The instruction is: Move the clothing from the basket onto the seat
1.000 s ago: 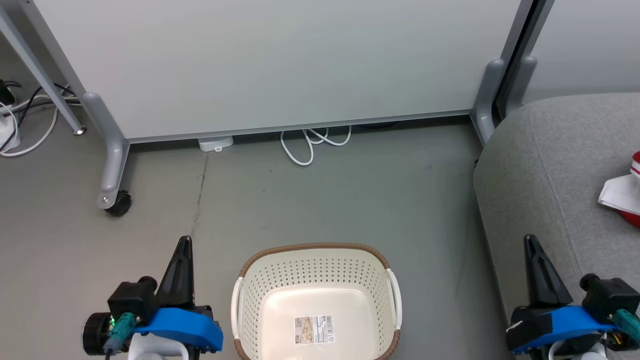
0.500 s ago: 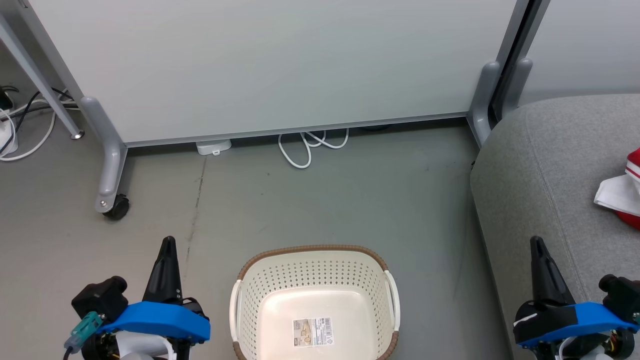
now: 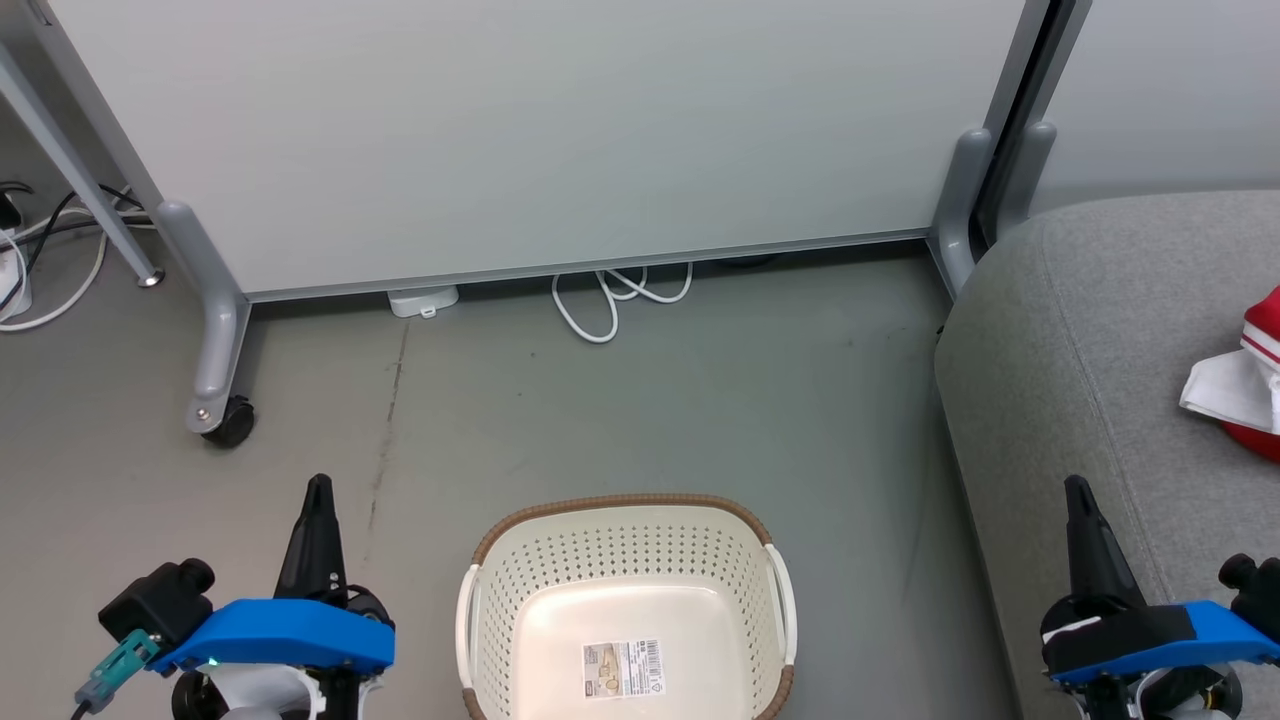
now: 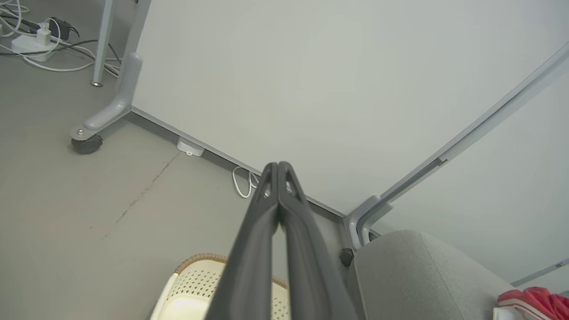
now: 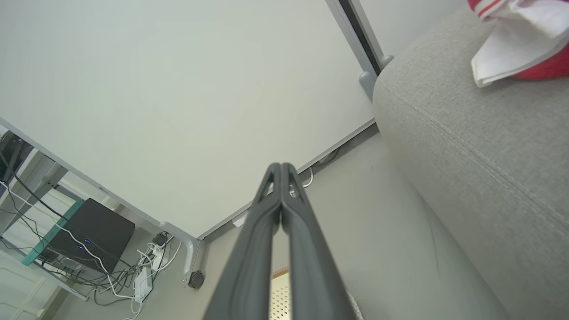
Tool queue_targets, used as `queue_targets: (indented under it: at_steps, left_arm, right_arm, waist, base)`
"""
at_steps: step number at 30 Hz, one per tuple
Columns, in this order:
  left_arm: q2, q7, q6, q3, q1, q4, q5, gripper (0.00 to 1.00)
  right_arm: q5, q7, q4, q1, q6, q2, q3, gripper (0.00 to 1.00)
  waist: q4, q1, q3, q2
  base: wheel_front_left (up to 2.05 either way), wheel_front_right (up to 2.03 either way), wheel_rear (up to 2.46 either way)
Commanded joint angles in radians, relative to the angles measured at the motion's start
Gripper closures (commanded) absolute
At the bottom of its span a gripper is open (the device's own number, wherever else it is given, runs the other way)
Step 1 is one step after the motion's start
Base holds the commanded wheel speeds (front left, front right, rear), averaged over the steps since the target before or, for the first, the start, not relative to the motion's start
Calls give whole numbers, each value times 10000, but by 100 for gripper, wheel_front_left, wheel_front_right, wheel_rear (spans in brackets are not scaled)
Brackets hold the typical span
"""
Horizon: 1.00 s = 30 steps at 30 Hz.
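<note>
Clothing lay on the seat at the right edge of the head view, partly cut off by the frame: red fabric with a white panel and striped trim, well apart from the basket. The basket stood on the floor between the two arms. Its visible inside showed a bare bottom with a printed label and no fabric. The left gripper hung near the basket's left handle, fingers pressed together and carrying nothing. The right gripper was likewise clenched and empty, in front of the seat's edge. Judgement: the transfer looked not yet begun, and the step in hand was positioning the empty arms. To do it well, the basket's near wall, which ran below the frame, would need a look before calling it empty. How many garments lay on the seat could not be told, so the head should turn right to count. Any arm motion should keep the left fingers off the rim and handle. The right fingers should stay off the upholstery, so as not to drag the pile toward the seat's rounded edge.
</note>
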Motion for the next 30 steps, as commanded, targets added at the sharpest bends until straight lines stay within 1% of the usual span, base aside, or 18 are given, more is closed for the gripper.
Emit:
queue_targets:
  at_steps: [1, 14, 30]
  left_arm:
    - [14, 59, -38, 100, -148, -190, -318, 100]
    - [14, 509, -71, 311, -141, -311, -2088, 100]
    - [15, 985, -109, 525, -133, -435, -3966, 100]
  right_arm:
    - [341, 74, -158, -168, 0, -16, -18, 100]
    - [2119, 526, -166, -227, 1, -11, -40, 100]
    - [4012, 1013, -169, -291, 1, -4, -65, 100]
  waist:
    - [-5, 0, -6, 0]
    - [-67, 0, -80, 0]
    - [-143, 0, -171, 0]
  base:
    - [0, 0, 0]
    - [0, 0, 0]
    - [0, 0, 0]
